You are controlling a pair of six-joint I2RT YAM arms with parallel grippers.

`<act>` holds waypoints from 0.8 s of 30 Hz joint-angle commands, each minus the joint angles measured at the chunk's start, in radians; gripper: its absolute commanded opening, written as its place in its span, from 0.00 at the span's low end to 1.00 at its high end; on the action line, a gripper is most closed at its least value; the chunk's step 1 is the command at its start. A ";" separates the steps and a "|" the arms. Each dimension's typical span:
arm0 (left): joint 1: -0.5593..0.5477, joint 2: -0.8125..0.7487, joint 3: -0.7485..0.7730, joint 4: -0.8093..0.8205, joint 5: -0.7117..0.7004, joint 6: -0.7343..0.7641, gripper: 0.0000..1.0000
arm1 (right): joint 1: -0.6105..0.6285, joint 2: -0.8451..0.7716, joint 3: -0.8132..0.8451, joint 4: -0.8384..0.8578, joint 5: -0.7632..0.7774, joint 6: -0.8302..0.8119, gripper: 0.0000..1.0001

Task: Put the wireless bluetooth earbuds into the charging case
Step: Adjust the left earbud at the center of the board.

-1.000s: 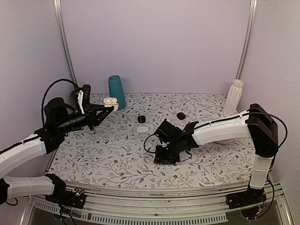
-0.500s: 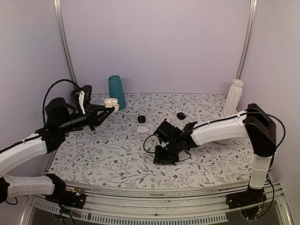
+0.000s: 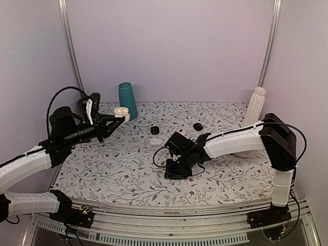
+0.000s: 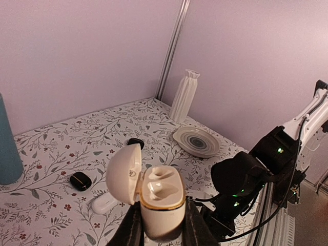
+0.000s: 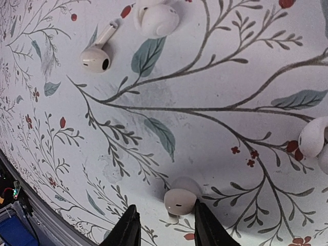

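The charging case (image 4: pixel 160 204) is glossy white with a gold rim. My left gripper (image 4: pixel 162 225) is shut on its lower body and holds it upright above the table's back left (image 3: pixel 121 111). Its lid (image 4: pixel 123 173) hangs open to the left, and both wells inside look empty. In the right wrist view, one white earbud (image 5: pixel 179 200) lies on the floral tablecloth between my right gripper's (image 5: pixel 165 228) open fingers. It touches the right finger, with a gap to the left finger. From above, that gripper (image 3: pixel 173 173) points down at mid-table.
More white buds lie nearby: a stemmed one (image 5: pixel 96 55), a round one (image 5: pixel 156 18) and one at the right edge (image 5: pixel 312 136). A closed white case (image 3: pixel 156 142), two black lumps (image 3: pixel 155 130) (image 3: pixel 198 126), a teal cup (image 3: pixel 127 100), a white vase (image 3: pixel 255 106) and a grey plate (image 4: pixel 197 141) stand farther back.
My right arm has shifted its gripper a little to the left and nearer over the table. The left arm and the open case stay where they were.
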 commanded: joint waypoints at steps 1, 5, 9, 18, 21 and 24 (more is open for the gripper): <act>0.018 -0.015 0.008 0.021 0.009 0.003 0.00 | -0.007 0.033 0.059 -0.028 0.022 -0.038 0.36; 0.018 -0.019 0.004 0.021 0.008 0.001 0.00 | -0.005 0.045 0.097 -0.096 0.074 -0.102 0.36; 0.018 -0.018 0.003 0.023 0.009 0.001 0.00 | -0.004 0.047 0.129 -0.165 0.136 -0.172 0.36; 0.018 -0.003 0.003 0.041 0.012 -0.014 0.00 | 0.038 0.065 0.209 -0.248 0.187 -0.310 0.36; 0.018 -0.001 0.003 0.051 0.012 -0.023 0.00 | 0.039 0.082 0.215 -0.252 0.181 -0.317 0.36; 0.018 0.001 0.003 0.052 0.014 -0.027 0.00 | 0.038 0.098 0.223 -0.256 0.178 -0.336 0.36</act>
